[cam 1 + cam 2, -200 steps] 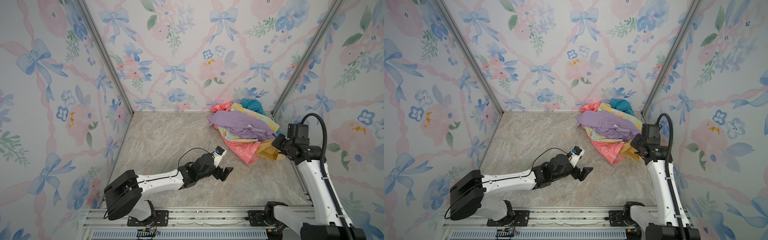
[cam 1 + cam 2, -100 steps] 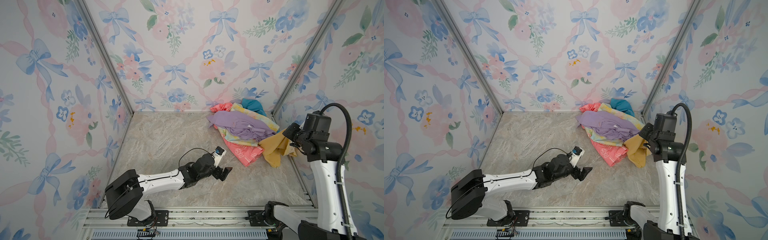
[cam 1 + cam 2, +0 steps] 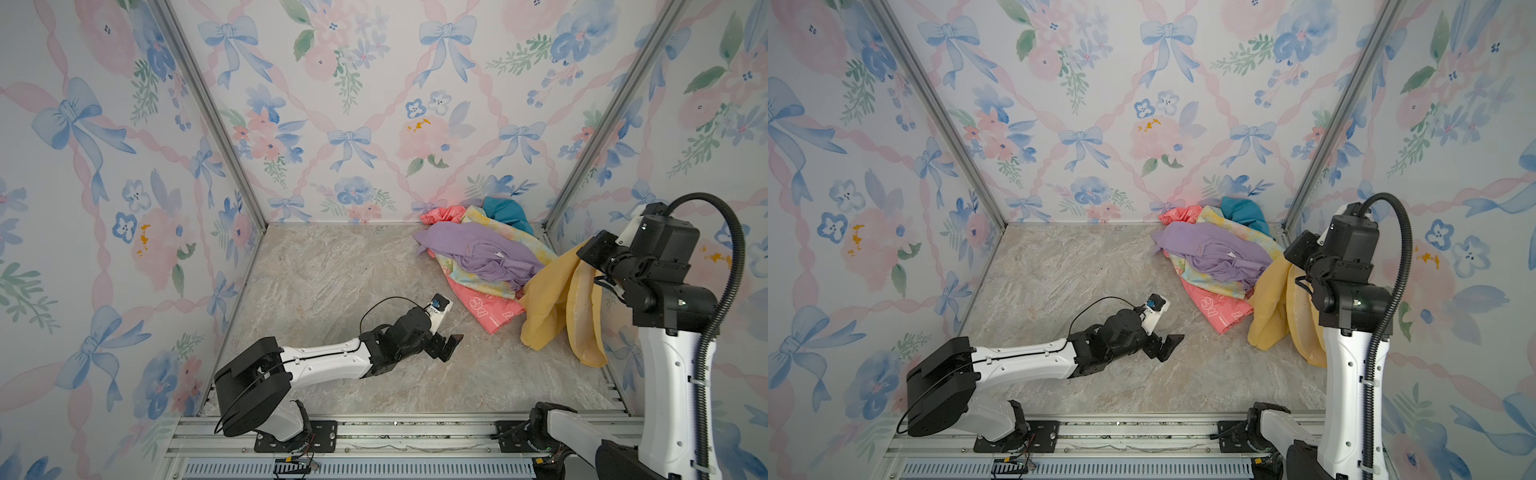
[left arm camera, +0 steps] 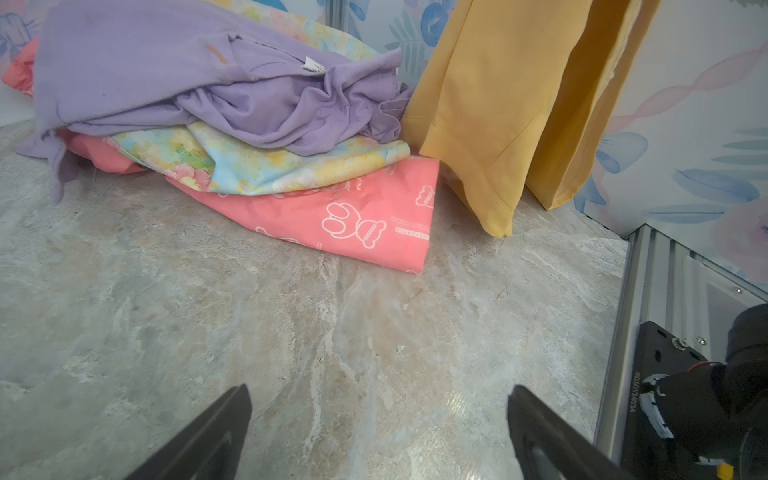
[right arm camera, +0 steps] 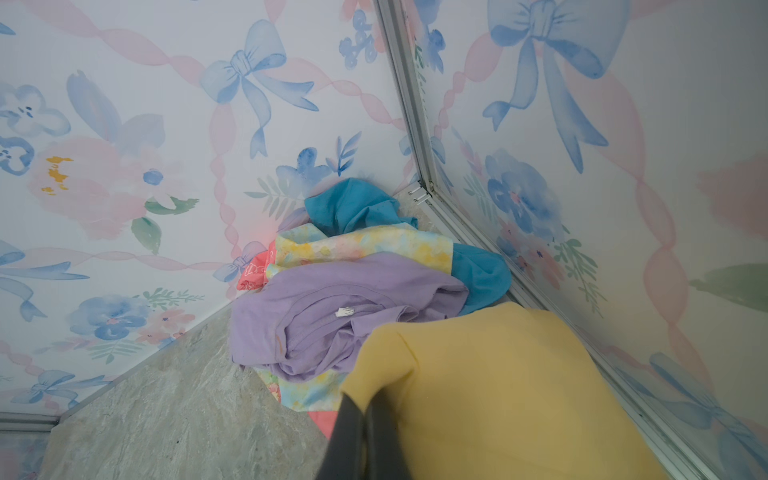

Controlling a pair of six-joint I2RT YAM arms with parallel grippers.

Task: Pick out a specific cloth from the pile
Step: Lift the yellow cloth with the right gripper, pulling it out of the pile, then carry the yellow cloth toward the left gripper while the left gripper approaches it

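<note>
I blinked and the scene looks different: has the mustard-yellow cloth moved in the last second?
Yes. The mustard-yellow cloth, bunched low at the edge of the pile before, now hangs from the right tool, lifted up toward the corner post.

There's the mustard-yellow cloth hanging upright, hem at the marble floor, touching the pile of lilac over tie-dye over coral-pink, and the left gripper gapes wide in the foreground.

The flat grey-and-tan stone-look floor holds a heap of soft bright cloths in its far right corner. A coral-pink cloth with white prints lies lowest. Right of it, a plain mustard-yellow cloth seems to touch the floor with its tip.
</note>
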